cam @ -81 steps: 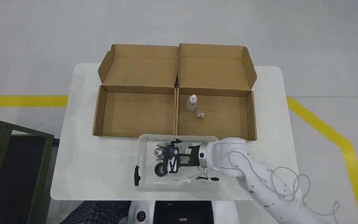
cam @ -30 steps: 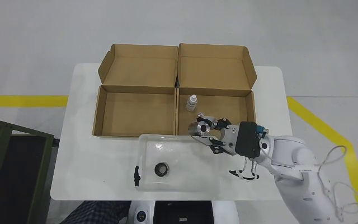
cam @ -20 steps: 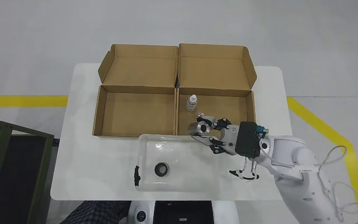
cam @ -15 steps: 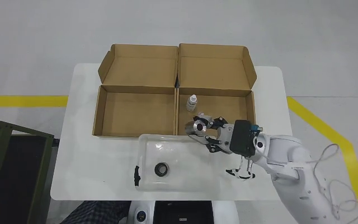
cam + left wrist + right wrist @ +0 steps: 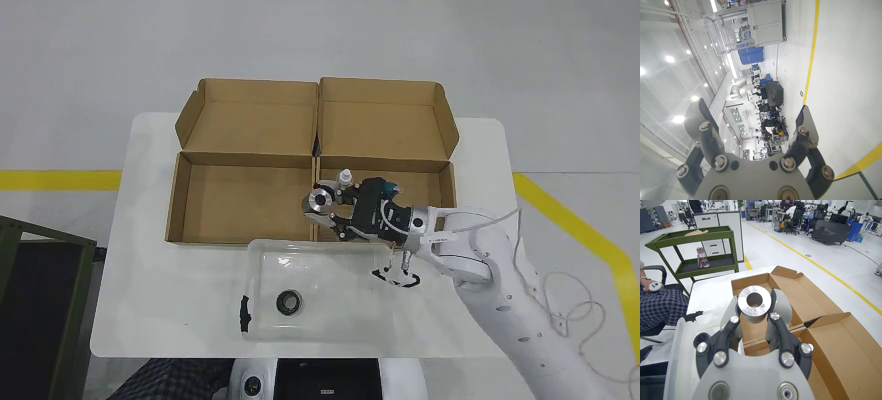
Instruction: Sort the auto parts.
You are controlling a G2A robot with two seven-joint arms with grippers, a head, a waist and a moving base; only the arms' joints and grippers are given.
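Now, bottle (image 5: 343, 180) in right box (image 5: 420, 190), ring (image 5: 290, 300) in tray (image 5: 340, 290), sleeve (image 5: 753, 316) in right fingers (image 5: 781, 308)

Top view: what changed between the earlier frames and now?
The right gripper, down in the bin 2.7 s ago, came up shut on a metal cylinder. It has since carried it leftward and away from the robot, to above the wall between the left box and right box. The black ring in the bin, the bottle in the right box and both boxes stayed put.
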